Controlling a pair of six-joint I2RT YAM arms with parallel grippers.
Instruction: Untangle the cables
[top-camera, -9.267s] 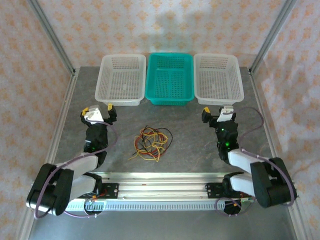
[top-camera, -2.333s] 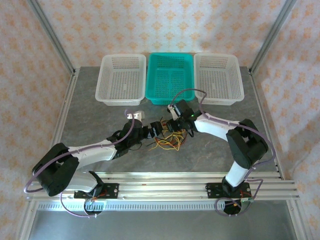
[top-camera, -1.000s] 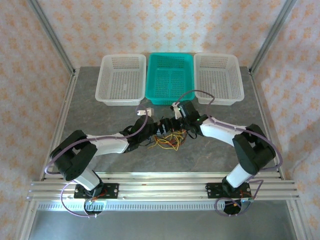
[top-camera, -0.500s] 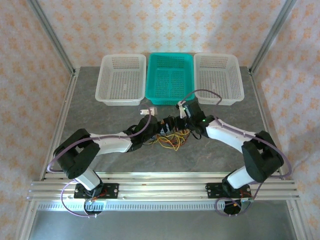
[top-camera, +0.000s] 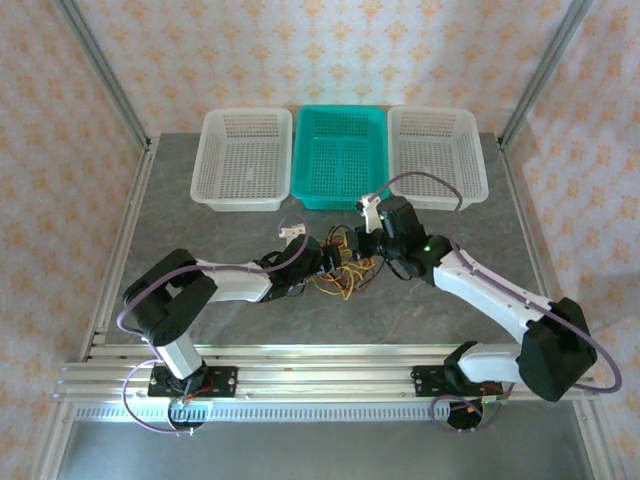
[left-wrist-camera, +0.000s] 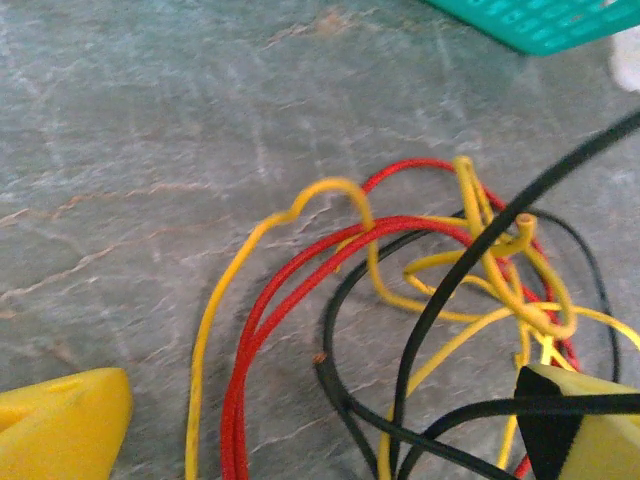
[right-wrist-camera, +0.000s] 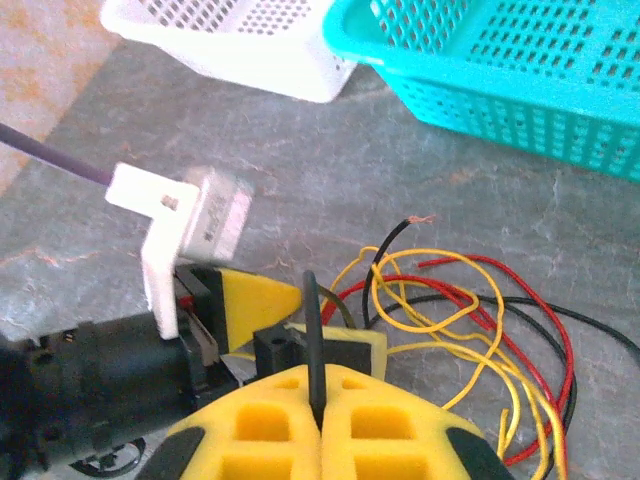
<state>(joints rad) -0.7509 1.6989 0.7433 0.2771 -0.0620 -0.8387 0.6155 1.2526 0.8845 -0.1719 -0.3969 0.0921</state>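
Cables (top-camera: 345, 270) are sitting in a loose red, yellow and black tangle on the grey counter (top-camera: 200, 230). They're about mid-counter, near the teal basket (top-camera: 340, 150) but not touching it, and that one has the left white basket (top-camera: 242, 158) and the right white basket (top-camera: 437, 155) on either side. From the overhead cam both arms reach into the pile from opposite sides. My left end effector (top-camera: 325, 263) is spread wide: on its wrist cam the two yellow fingertips (left-wrist-camera: 60, 425) sit at the bottom corners with red, yellow and black loops lying on the counter between them, and one black strand crosses the right-hand tip. It isn't gripping anything. My right end effector (right-wrist-camera: 318, 385) is pressed together, and its cam shows a black cable (right-wrist-camera: 311, 330) sticking up out of the seam between the yellow pads, so it's pinching that one. The rest of the tangle lies just past it, on the counter.
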